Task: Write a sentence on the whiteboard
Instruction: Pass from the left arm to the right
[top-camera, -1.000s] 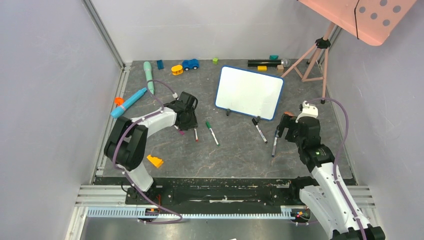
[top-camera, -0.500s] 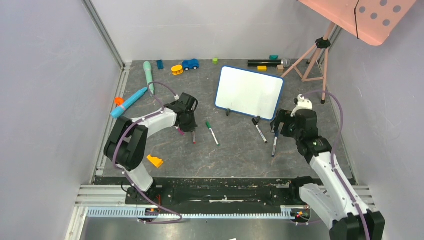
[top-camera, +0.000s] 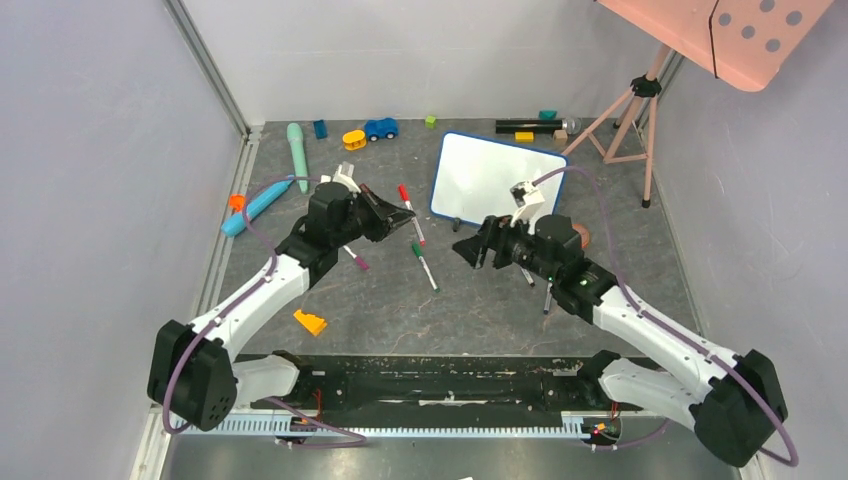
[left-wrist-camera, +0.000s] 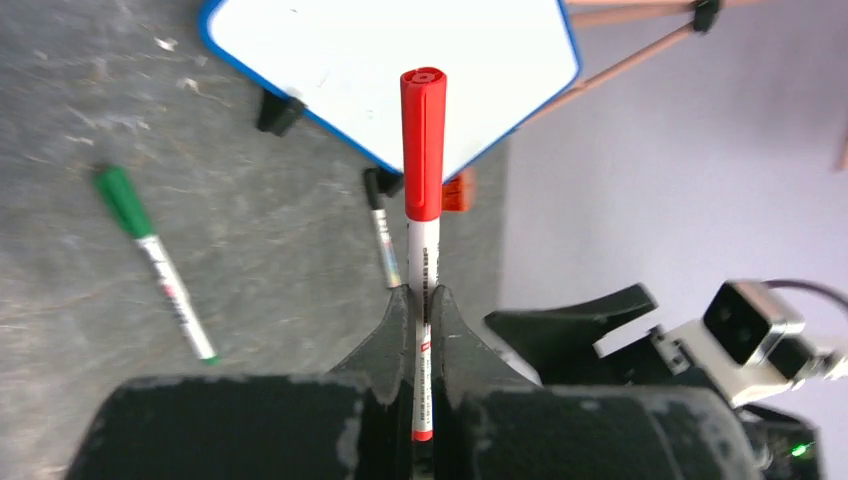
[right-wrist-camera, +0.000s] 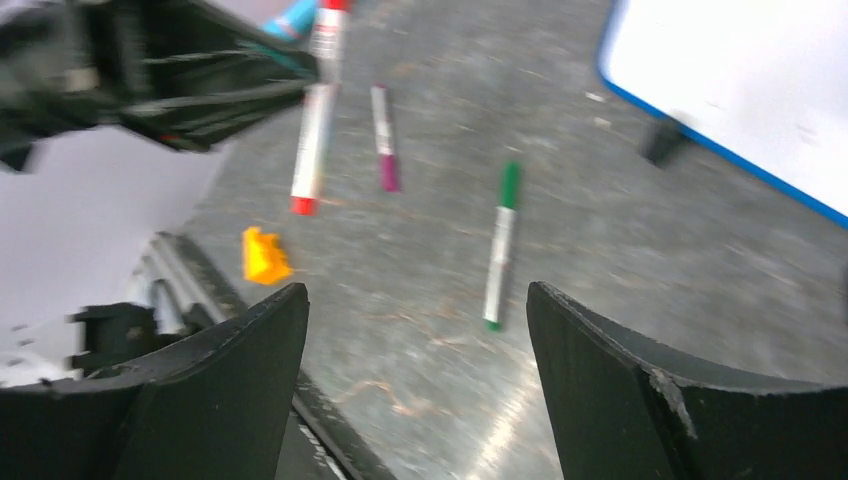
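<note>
**Left end effector**: clenched on the white barrel of a red-capped plastic marker. The cap is on, and the marker is held aloft just left of the small blue-framed rectangular whiteboard.

**Right end effector**: released, jaws wide, nothing between them. It sits in front of the whiteboard, facing the marker.

**Whiteboard:** stands on black feet. It is blank; no sentence is visible.

**Step in hand, as judged:** passing the capped marker to the right jaws.

**Next move:** it calls for the right jaws to close on the lower end of the barrel and the left jaws to let go.
</note>
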